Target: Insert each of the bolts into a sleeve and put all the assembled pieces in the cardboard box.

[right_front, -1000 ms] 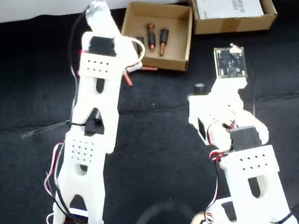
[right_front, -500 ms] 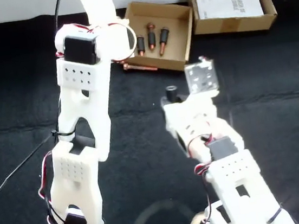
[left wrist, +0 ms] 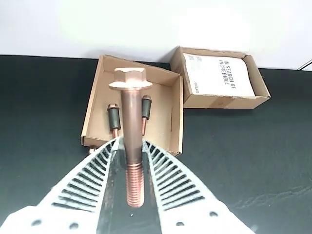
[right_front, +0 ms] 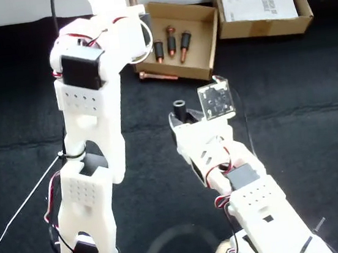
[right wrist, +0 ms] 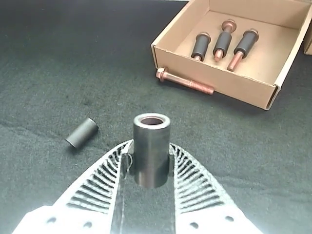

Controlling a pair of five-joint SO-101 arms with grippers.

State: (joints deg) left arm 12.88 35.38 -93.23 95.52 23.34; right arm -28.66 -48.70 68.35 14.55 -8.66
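The left arm [right_front: 91, 148] and right arm [right_front: 255, 199] wear white plastic shells pierced by grids of small holes and oval slots, with black servo blocks at the joints and red, black and white cables looping beside them. The left end effector [left wrist: 131, 140] and right end effector [right wrist: 150, 144] have white fingers [left wrist: 170, 180] ribbed with slits. A square circuit board [right_front: 217, 100] is mounted at the right arm's wrist.

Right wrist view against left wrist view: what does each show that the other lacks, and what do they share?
Right wrist: the right gripper clamping an upright dark metal sleeve, and a loose dark sleeve lying on the black mat. Left wrist: the left gripper holding a copper bolt, and a white printed sheet. Both: the open cardboard box holding assembled bolt-and-sleeve pieces.
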